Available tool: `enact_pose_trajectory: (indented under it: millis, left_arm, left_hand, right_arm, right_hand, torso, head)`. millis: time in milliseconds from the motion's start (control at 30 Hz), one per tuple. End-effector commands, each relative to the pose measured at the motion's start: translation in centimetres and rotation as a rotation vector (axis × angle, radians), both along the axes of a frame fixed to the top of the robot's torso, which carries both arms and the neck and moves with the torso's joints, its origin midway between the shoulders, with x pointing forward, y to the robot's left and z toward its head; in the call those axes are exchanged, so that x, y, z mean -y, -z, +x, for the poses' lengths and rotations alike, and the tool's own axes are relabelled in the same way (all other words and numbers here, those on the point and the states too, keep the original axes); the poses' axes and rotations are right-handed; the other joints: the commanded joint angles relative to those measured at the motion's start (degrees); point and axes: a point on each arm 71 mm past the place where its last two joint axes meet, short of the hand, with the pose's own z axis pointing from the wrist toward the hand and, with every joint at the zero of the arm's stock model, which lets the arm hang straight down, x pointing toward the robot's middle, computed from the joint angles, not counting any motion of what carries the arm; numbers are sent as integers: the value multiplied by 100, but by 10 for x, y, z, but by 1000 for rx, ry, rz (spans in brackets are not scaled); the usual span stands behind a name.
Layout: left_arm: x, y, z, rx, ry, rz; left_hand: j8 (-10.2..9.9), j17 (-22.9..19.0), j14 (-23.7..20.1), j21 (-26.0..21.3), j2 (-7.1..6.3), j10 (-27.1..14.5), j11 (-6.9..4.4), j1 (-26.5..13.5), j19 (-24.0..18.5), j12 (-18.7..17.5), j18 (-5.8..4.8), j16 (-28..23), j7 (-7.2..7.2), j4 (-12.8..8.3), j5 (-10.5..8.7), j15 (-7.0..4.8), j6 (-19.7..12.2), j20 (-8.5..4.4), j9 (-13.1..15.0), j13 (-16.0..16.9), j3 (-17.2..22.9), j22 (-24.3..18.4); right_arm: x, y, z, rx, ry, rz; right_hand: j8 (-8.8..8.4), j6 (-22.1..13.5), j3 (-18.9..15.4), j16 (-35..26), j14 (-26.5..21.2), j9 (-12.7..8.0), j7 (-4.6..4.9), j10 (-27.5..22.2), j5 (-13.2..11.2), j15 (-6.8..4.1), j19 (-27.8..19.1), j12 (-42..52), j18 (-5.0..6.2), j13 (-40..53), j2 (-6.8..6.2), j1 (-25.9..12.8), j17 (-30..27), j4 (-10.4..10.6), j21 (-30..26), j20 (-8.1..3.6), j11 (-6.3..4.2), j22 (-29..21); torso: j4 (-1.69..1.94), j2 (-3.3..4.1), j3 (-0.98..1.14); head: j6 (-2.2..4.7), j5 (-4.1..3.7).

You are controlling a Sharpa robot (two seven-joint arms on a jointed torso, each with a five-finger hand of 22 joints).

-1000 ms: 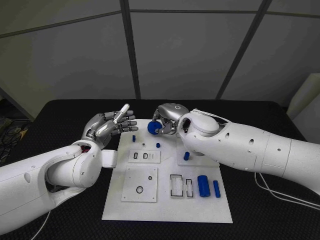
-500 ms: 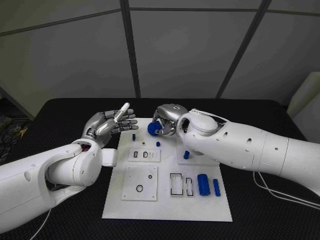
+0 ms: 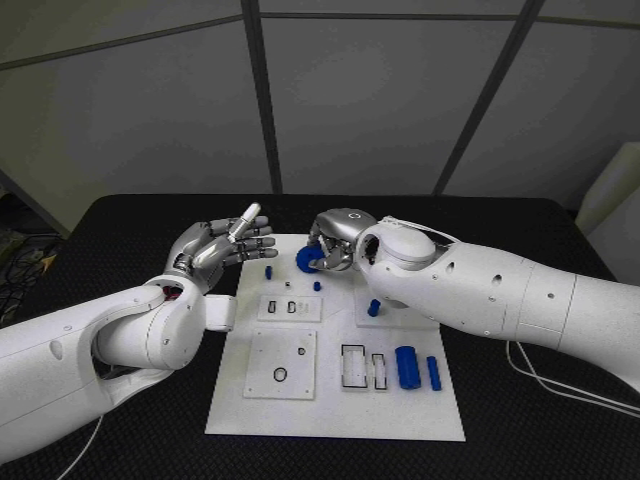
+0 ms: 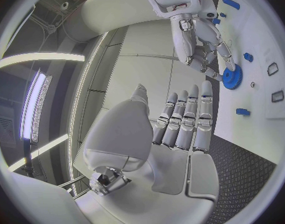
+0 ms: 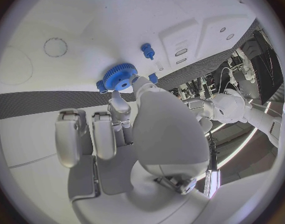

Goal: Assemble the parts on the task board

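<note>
Change: since a second ago I see almost nothing shifted; the right hand has crept slightly along the board's far edge with the gear, and the left hand has stayed raised.
Left hand (image 3: 222,246): lifted off the task board's far left corner, palm up, fingers straight and side by side, holding nothing.
Task board (image 3: 335,415): white plate in the middle of the black table (image 3: 104,240).
Blue gear (image 3: 310,259): near the board's far edge, pinched at the right hand's fingertips.
Right hand (image 3: 340,238): fingers clamped on the gear.
Loose parts: a blue cylinder (image 3: 407,369) and a thinner blue pin (image 3: 433,375) lie near the board's right edge.
Risk: I judge the fingertip pinch shallow; the gear could tilt, slip and roll off the far edge, or jam against its seat.
</note>
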Motion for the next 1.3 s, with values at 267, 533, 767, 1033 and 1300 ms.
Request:
enact_pose_trajectory:
  millis: [267,533,767,1033,1300]
  left_arm:
    - [1,-2,0,12,13,-3]
    - [1,-2,0,11,12,-2]
    - [1,-2,0,11,11,-1]
    - [0,-2,0,11,10,-1]
    - [-2,-2,0,12,5,1]
  left_hand:
    - [-33,6,-44,-8,-9,-4,-1,56,-8,-36,26,-25,2,-6,-34,-1,18,20,-1,-1,-30,-6]
    - [-33,6,-44,-8,-9,-4,-1,56,-8,-36,26,-25,2,-6,-34,-1,18,20,-1,-1,-30,-6]
    - [-33,6,-44,-8,-9,-4,-1,56,-8,-36,26,-25,2,-6,-34,-1,18,20,-1,-1,-30,-6]
    - [-40,9,-49,-10,-6,-8,2,79,-9,-44,26,-33,8,-6,-34,0,17,22,-2,-3,-34,-9]
    - [-40,9,-49,-10,-6,-8,2,79,-9,-44,26,-33,8,-6,-34,0,17,22,-2,-3,-34,-9]
  right_arm:
    - [0,4,0,-44,-8,-36]
    - [5,6,1,-60,15,-43]
    - [10,4,1,-43,30,-21]
    - [19,-4,-1,30,39,77]
    - [46,-16,-10,95,47,229]
  right_hand:
    - [-72,-32,-362,47,406,27,19,-25,-65,78,171,44,-89,94,159,-542,580,150,-7,74,38,984]
    - [-83,19,-494,84,422,40,13,53,148,79,200,201,-97,270,298,-1055,662,163,9,78,39,1021]
    - [-91,18,-493,91,425,40,14,57,206,81,213,219,-101,295,306,-1078,678,153,17,79,39,1038]
    - [-109,29,-407,86,422,41,8,52,457,73,218,237,-102,336,335,-919,671,118,19,74,29,1045]
    - [-118,45,-350,49,405,43,1,66,488,64,181,259,-91,375,293,-727,600,88,-4,67,20,1001]
  torso:
    - [-2,-1,4]
    - [-9,-1,4]
    - [-7,1,7]
    - [-2,-2,2]
    - [-36,-1,13]
  head:
    - [-1,0]
    - [-3,-2]
    - [-5,2]
    - [-1,-5]
    - [8,26]
